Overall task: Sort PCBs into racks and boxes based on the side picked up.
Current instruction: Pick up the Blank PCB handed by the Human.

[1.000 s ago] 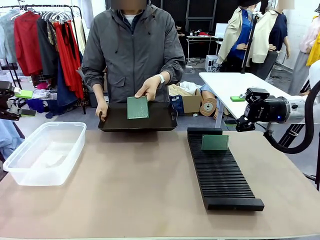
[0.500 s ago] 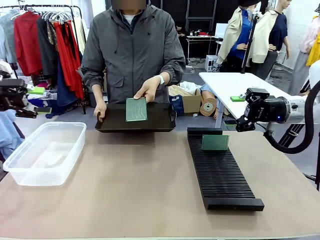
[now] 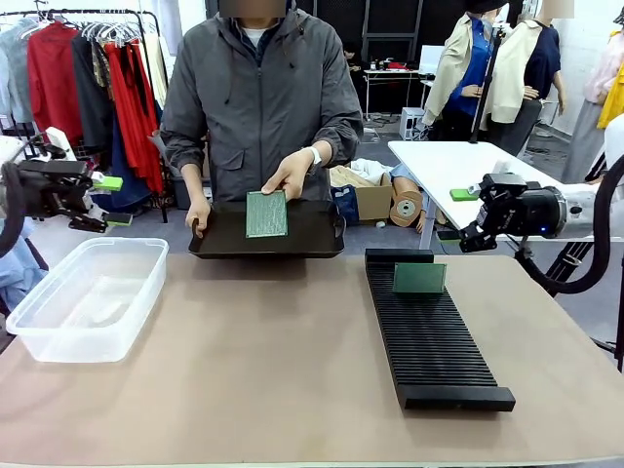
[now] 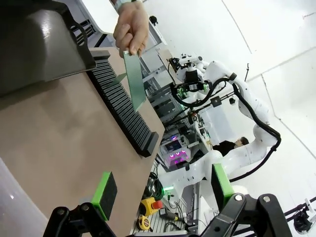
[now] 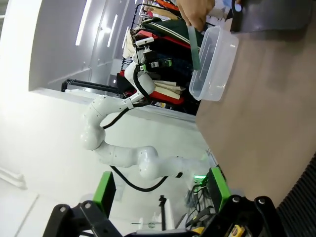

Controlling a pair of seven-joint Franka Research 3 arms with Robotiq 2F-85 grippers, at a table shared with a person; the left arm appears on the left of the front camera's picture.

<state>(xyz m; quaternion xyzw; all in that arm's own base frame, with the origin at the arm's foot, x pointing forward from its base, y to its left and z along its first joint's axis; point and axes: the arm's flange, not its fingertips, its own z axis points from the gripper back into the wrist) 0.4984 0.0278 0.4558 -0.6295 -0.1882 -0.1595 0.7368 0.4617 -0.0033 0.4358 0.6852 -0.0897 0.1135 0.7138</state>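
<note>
Left gripper (image 3: 109, 201) wide open, empty, near the clear tub (image 3: 58, 336). Right gripper (image 3: 457, 215) likewise, near the rack (image 3: 435, 341). Person's hand (image 3: 290, 174) held a PCB (image 3: 266, 214) over the black tray (image 3: 317, 234); second PCB (image 3: 419, 278) stood slotted in the rack.

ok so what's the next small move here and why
Probably ease the left gripper toward the PCB that the person's hand holds up over the black tray. Its jaws stand open and empty, and its wrist view shows the board ahead, gripped by its top edge with the rest free.
</note>
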